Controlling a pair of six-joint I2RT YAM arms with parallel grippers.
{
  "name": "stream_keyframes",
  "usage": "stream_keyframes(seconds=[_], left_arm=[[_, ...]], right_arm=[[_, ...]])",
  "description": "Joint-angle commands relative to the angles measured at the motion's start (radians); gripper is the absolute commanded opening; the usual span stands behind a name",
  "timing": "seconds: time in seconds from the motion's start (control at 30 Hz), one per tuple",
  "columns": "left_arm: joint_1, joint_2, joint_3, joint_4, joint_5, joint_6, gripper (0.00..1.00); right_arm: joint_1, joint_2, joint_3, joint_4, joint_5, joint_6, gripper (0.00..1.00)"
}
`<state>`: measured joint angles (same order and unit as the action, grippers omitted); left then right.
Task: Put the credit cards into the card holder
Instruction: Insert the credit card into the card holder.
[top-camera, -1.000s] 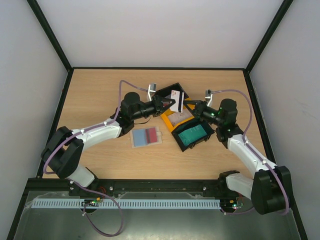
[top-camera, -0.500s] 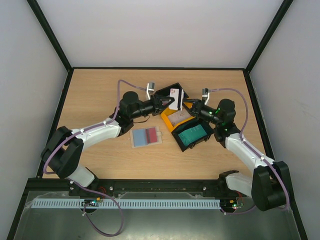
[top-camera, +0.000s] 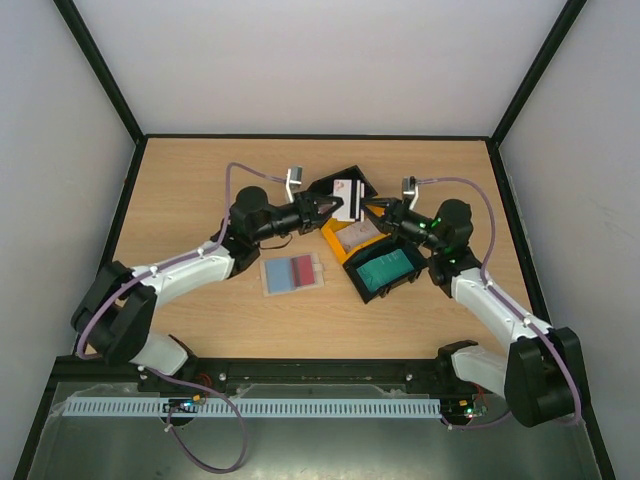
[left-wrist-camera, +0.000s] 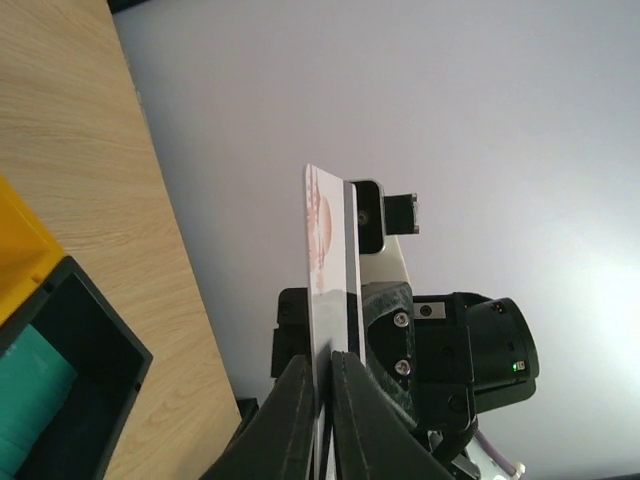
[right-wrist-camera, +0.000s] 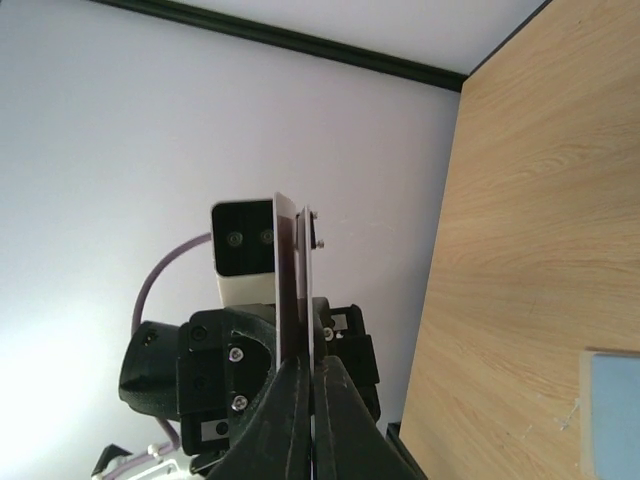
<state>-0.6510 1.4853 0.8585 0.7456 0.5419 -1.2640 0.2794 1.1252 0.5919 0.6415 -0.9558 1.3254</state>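
white card (top-camera: 347, 198): held on edge in the air above the tray, by the left gripper; whitish face with reddish marks and a dark stripe along one side (left-wrist-camera: 325, 260).
left gripper (top-camera: 330, 205): jaws closed on the white card, pinching one end; in the left wrist view the card stands up from between the fingers (left-wrist-camera: 298, 400).
right gripper (top-camera: 378, 209): jaws closed on a second white card, close beside the first; the right wrist view sees the card edge-on as a thin line between the fingertips (right-wrist-camera: 310, 368).
card holder (top-camera: 292, 273): flat on the table, left of the tray and apart from it, below the left arm's wrist. Pale border; one half blue, the other red. Cannot tell whether the red part is a card.
teal card (top-camera: 385, 268): lying in the near black compartment of the tray.
whitish card (top-camera: 357, 237): lying in the yellow middle compartment.
tray (top-camera: 331, 238): three compartments in a diagonal row; the far black one lies behind the held cards, contents not visible.
table (top-camera: 200, 190): light wood.
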Motion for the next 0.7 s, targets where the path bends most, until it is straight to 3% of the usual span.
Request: stream_keyframes(seconds=[0.0,0.3,0.43,0.67], left_arm=[[0.058,-0.054,-0.048,-0.039,-0.023,0.037,0.08],[0.104,-0.118,-0.090,-0.106,-0.036,0.092,0.03],[0.121,-0.193,-0.124,-0.279,-0.134,0.190,0.03],[0.127,-0.373,-0.258,-0.584,-0.371,0.303,0.03]], right_arm=[[-0.035,-0.038,0.034,0.053,0.025,0.027,0.02],[-0.041,-0.028,0.068,-0.054,0.041,-0.045,0.02],[-0.041,-0.028,0.096,-0.236,0.070,-0.207,0.02],[0.030,0.002,0.110,-0.388,0.142,-0.362,0.02]])
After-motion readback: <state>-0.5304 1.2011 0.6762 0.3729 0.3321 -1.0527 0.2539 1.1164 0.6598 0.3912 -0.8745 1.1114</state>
